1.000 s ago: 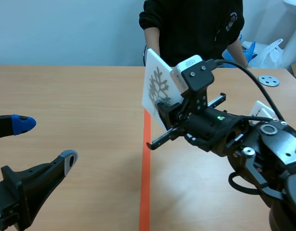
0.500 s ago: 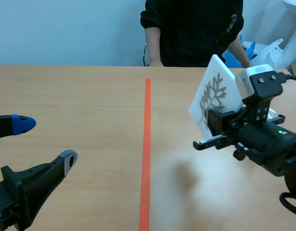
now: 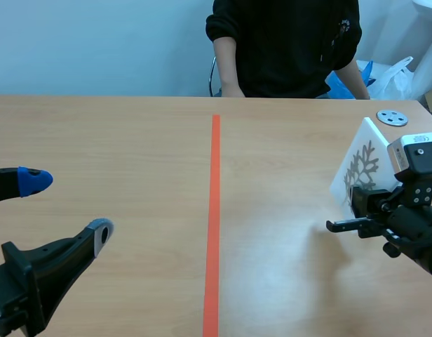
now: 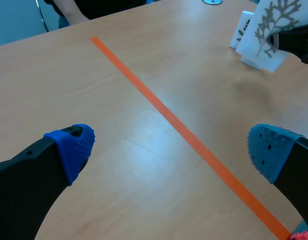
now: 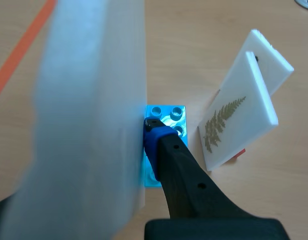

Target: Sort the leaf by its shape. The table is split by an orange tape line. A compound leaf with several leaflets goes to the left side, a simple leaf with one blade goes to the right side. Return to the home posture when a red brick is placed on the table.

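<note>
**A:** Wood of the table (image 3: 132, 140) first. The orange tape line (image 3: 214, 210) runs from twelve to six. The white leaf card (image 3: 360, 165) hangs tilted at about three o'clock, well right of that line. The right gripper (image 3: 362, 202) has its fingers closed on the card's lower edge.

**B:** How would you set it down well?

**A:** I'd lower it slowly, keep it well off the line, and let go only once an edge rests on the wood. I'd also steer clear of the fern card (image 5: 234, 125) and the blue brick (image 5: 166, 117), which lies just under the finger. The left gripper (image 3: 67, 208), near eight o'clock, is spread wide with nothing in it and is best kept out of the way.

**B:** What can't you make out?

**A:** Mainly the leaf itself. The grey print branches many ways, but I cannot tell whether it is separate leaflets or one deeply cut blade, and that decides the side. From the right wrist view the held card is a pale blur that hides one finger and part of the brick. The fern card leans on a second white card (image 5: 271, 60) whose face is hidden.
</note>
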Tool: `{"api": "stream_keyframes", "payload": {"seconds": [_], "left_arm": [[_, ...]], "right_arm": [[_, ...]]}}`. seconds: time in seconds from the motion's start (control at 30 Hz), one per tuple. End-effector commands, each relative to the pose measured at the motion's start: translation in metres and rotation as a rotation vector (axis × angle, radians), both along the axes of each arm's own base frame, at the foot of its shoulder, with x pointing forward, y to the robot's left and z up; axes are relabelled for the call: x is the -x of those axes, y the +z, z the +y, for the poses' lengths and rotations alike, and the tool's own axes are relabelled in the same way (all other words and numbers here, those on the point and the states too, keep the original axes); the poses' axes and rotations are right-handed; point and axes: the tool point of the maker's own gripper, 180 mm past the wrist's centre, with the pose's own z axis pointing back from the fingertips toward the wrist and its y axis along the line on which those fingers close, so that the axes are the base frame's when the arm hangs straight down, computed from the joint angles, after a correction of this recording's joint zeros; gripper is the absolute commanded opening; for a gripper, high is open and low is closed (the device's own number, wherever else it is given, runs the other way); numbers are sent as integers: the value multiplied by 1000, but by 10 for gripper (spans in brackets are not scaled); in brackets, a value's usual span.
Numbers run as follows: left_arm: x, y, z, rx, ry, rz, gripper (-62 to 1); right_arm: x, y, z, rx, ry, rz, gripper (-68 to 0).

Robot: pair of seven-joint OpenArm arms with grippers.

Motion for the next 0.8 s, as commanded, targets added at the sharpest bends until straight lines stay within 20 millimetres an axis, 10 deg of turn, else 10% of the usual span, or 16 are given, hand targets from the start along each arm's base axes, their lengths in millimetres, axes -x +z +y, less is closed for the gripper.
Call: {"api": "stream_keyframes", "payload": {"seconds": [0.0,0.77], "left_arm": [[-2,11,-5,27,-5,-33,14],[-2,11,-5,27,-5,-33,14]], "right_arm": [[-14,11,-2,-1,2,-50,-640],[-19,-20,-18,21,-44,1,-522]]}}
